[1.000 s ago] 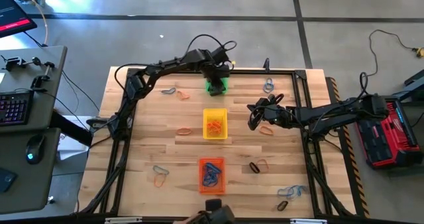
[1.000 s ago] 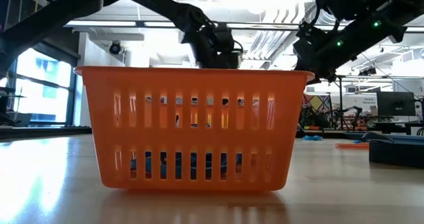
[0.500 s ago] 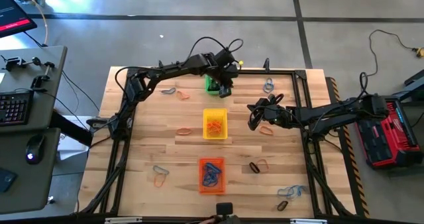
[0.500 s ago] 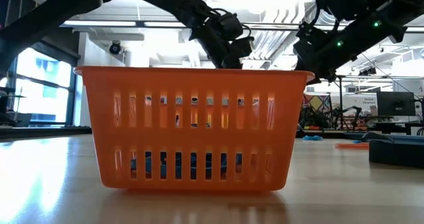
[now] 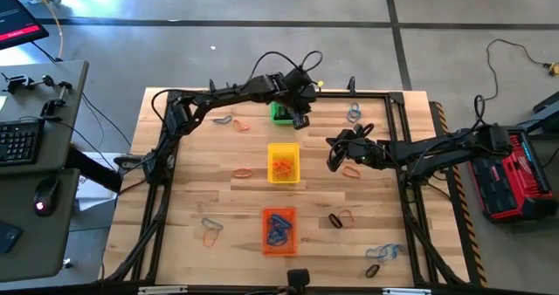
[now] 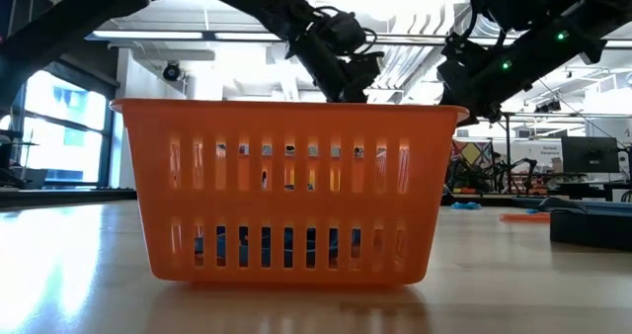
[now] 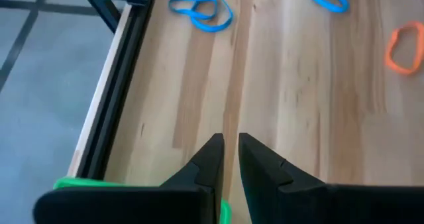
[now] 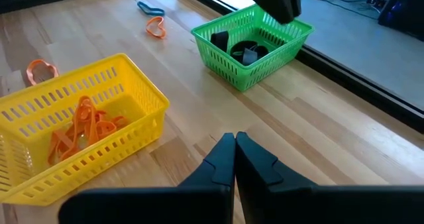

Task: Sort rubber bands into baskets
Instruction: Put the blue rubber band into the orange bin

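Three baskets stand in a row down the table's middle: green (image 5: pixel 280 113) at the far end, yellow (image 5: pixel 283 162), and orange (image 5: pixel 279 229) nearest. Black rubber bands (image 8: pixel 242 50) lie in the green one, orange bands (image 8: pixel 81 126) in the yellow, blue bands (image 5: pixel 279 229) in the orange. My left gripper (image 7: pixel 229 144) hovers just right of the green basket's rim (image 7: pixel 74 183), its fingers a narrow gap apart with nothing between them. My right gripper (image 8: pixel 234 143) is shut and empty, above the wood right of the yellow basket (image 8: pixel 99 114).
Loose bands lie scattered on the wood: blue ones (image 7: pixel 202 12) and an orange one (image 7: pixel 404 48) ahead of the left gripper, an orange one (image 5: pixel 350 170) by the right gripper, others (image 5: pixel 341 218) (image 5: pixel 384 253) (image 5: pixel 210 232) near the front. A black frame (image 5: pixel 397 138) borders the table.
My left gripper has moved from above the green basket toward the table's right edge and now hangs just off the basket's right side; it has also turned a little. My right arm has kept still.
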